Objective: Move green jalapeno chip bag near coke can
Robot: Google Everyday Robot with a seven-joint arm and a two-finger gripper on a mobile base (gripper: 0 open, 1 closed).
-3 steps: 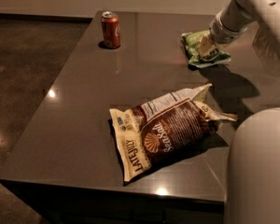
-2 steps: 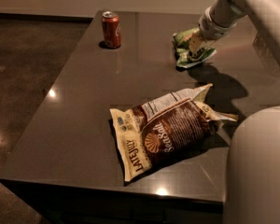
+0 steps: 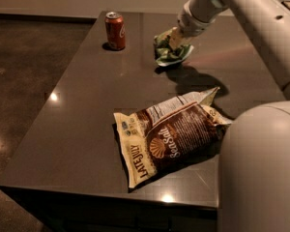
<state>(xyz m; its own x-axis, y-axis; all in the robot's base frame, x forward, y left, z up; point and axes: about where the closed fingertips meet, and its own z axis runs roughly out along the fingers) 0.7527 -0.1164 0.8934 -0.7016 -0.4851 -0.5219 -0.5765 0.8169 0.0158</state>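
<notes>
The small crinkly green jalapeno chip bag (image 3: 170, 52) hangs crumpled above the far half of the table, its shadow lying on the surface below and to the right, so you are carrying it, not dragging it. The two-finger gripper (image 3: 176, 38) at the end of the white arm (image 3: 251, 13) is clamped on the bag's upper edge. The short red coke can with a silver top (image 3: 115, 30) stands upright to the left, near the far left edge of the dark glossy table (image 3: 77, 129), apart from the bag. Carry the bag leftward at this height, slow before the can, and lower it beside the can without brushing it; an upright can probably tips easily. Release only once the bag rests on the surface. The large brown-and-cream Late July sea salt bag (image 3: 171, 134) lies flat nearer the camera, well out of your path.
</notes>
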